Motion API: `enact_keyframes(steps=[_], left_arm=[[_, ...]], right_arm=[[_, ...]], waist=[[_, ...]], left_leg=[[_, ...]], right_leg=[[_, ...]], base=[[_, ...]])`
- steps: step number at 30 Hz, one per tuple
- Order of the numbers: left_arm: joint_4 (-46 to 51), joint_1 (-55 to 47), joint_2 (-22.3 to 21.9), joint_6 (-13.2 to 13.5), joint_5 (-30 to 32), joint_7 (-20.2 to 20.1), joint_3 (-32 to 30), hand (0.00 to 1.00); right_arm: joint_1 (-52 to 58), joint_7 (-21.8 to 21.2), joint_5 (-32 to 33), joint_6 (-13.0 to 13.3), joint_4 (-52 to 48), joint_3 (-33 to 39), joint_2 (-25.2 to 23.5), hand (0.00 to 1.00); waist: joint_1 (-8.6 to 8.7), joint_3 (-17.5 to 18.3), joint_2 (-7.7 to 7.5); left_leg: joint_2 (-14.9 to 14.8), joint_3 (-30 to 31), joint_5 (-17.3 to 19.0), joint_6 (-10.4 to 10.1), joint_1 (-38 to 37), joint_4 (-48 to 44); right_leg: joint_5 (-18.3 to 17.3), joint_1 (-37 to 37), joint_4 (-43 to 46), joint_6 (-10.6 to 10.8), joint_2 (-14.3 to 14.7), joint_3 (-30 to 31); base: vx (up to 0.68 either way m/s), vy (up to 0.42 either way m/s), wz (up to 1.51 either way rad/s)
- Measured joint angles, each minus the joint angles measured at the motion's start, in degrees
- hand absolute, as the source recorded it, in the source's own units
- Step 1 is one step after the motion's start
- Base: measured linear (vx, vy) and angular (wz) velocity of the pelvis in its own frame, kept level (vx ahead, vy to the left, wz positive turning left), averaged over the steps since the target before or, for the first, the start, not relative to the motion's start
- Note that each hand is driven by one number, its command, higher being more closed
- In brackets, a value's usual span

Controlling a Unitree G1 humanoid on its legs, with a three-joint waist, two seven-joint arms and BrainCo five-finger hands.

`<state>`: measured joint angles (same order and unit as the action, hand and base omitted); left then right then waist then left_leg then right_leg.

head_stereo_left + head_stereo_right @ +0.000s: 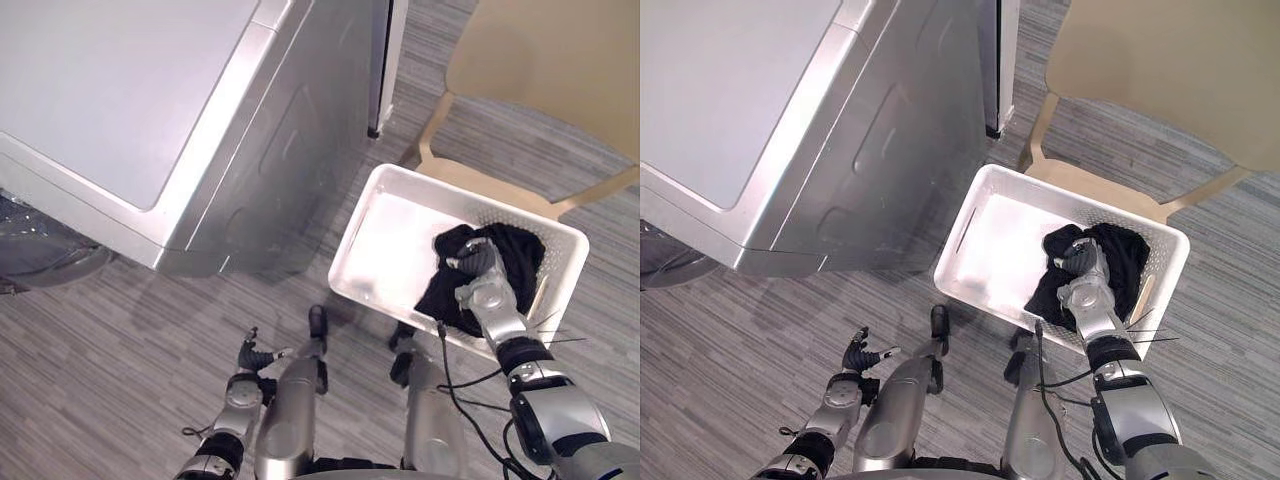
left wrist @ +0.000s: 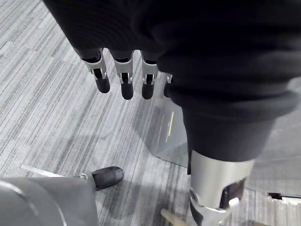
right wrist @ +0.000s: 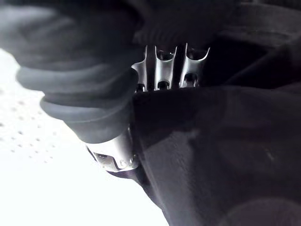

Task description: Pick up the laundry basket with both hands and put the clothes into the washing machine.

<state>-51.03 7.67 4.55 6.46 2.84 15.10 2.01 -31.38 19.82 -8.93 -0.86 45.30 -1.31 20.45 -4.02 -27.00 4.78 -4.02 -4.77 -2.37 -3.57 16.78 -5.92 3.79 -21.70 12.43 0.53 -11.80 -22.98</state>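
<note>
One machine: the big silver-grey washing machine [image 1: 130,100] takes up the far left, its flat side panel turned to the basket. A dark, glassy, rounded part [image 1: 40,250] at its near-left edge is probably the door; I cannot tell whether it is open.
Floor: grey striped floor [image 1: 100,340] underlies everything.
Left hand: my left hand [image 1: 243,385] hangs low beside the leg, well apart from the basket. The wrist view shows the fingers [image 2: 101,77] straight and slightly spread over the floor, holding nothing (idle, as I read it, because nothing is in its reach).
Basket: the white perforated plastic laundry basket [image 1: 352,228] sits on the chair's seat just beside the machine's side. It has not been lifted.
Clothes: the black clothes [image 1: 515,255] are bunched in the basket's right half, and the left half is bare.
Right hand: my right hand [image 1: 480,270] is down in that heap, sunk into the cloth. Whether it has a grip I cannot tell.
Chair: a pale beige wooden chair [image 1: 540,60] stands under the basket at the right, its backrest behind it.
Writing: I can read no label or lettering on the machine, basket or chair.
Judgement: the task asks for both hands on the basket, so I expect the left must come across to the rim.
</note>
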Motion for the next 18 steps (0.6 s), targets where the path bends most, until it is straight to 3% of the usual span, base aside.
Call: enact_keyframes(steps=[8, 13, 14, 18], left_arm=[[1.3, -3.9, 0.1, -1.3, 0.0, -0.1, -0.6, 0.0], [1.0, -7.8, 0.1, -2.3, 0.1, -0.2, -2.8, 0.0], [1.0, -8.7, 0.2, -2.4, 0.2, -0.2, -3.0, 0.0], [0.9, -9.8, 0.1, -3.0, 0.6, -0.7, -3.9, 0.0]], right_arm=[[9.1, 0.0, 10.7, 3.1, -17.0, 6.4, -3.9, 1.0], [17.2, -1.4, 13.0, 4.8, -24.5, 7.2, -7.9, 1.0], [18.5, -1.8, 13.4, 5.3, -26.4, 7.2, -8.8, 0.0], [19.5, -2.7, 13.7, 6.2, -27.8, 7.2, -9.7, 0.0]], waist=[[0.27, 1.7, -0.42], [0.47, 8.0, -1.16], [0.34, 9.5, -1.78], [0.19, 11.2, -2.93]], left_leg=[[0.4, 0.5, 0.0, -0.1, -4.7, 2.9], [1.0, 1.7, 0.0, 0.0, -8.3, 4.0], [1.1, 1.7, 0.0, 0.0, -9.2, 4.1], [1.1, 1.6, 0.0, 0.0, -11.0, 5.3]], right_leg=[[1.2, 6.0, -5.0, 1.8, 1.0, -0.9], [2.1, 11.2, -8.6, 2.5, 1.3, -2.2], [2.5, 12.8, -10.1, 2.9, 1.5, -2.3], [3.5, 15.1, -12.6, 2.9, 2.1, -2.5]], base=[[0.0, 0.019, 0.05], [0.12, 0.013, 0.12], [0.12, 0.01, 0.01], [0.04, 0.006, 0.0]])
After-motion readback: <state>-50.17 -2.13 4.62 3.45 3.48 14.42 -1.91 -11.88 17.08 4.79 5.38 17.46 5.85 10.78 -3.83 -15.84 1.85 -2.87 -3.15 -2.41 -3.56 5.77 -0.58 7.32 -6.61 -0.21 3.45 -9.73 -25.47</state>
